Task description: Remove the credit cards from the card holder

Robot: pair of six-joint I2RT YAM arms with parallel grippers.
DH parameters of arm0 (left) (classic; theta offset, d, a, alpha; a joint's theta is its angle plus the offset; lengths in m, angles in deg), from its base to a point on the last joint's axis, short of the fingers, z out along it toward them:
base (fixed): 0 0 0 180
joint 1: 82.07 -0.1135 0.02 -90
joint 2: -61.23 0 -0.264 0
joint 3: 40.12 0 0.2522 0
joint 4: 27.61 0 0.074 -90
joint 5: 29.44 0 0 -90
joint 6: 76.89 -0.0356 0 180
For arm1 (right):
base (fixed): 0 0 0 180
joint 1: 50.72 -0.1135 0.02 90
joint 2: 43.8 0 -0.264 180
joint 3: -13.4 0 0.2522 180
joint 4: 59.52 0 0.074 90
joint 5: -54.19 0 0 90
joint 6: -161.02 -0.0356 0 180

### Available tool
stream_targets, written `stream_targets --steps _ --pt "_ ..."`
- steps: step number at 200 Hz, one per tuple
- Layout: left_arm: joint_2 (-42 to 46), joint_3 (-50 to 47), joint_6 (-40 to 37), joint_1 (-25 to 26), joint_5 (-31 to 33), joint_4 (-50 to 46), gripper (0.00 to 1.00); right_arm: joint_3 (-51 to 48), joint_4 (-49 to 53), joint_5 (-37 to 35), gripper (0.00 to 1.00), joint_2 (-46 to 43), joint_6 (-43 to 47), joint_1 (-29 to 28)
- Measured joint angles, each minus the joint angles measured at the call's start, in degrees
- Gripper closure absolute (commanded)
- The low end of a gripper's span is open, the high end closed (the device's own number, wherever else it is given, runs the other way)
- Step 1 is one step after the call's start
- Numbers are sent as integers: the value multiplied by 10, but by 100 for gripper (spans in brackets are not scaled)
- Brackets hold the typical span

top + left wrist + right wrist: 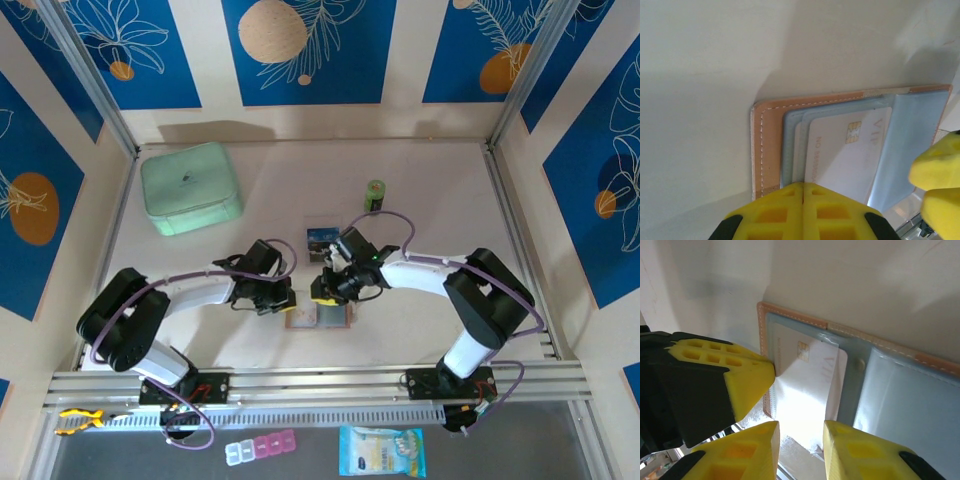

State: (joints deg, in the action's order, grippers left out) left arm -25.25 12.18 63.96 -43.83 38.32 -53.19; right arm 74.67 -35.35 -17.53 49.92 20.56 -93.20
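Partly done. Already out: one dark credit card [322,240], lying beyond the open card holder [320,318]. Left to remove: the white chip card [840,150], tucked inside it. Left gripper [803,189] pressed together on the holder's edge; right gripper [800,432] slightly spread over that card.

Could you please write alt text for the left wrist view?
An open tan card holder lies on a white table, a white chip card showing against its blue lining; the left gripper, jaws shut, is at its edge.
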Motion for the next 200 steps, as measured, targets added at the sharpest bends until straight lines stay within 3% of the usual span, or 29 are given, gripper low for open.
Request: stream_targets --steps 127,165,200 --pt "-1 -2 -2 0 0 4 96 0 -20 3 74 39 -6 -13" --pt "-1 -2 -2 0 0 4 96 0 -34 11 81 44 -10 -14" --pt "0 -3 -2 0 0 5 96 0 -45 17 80 52 -13 -14"
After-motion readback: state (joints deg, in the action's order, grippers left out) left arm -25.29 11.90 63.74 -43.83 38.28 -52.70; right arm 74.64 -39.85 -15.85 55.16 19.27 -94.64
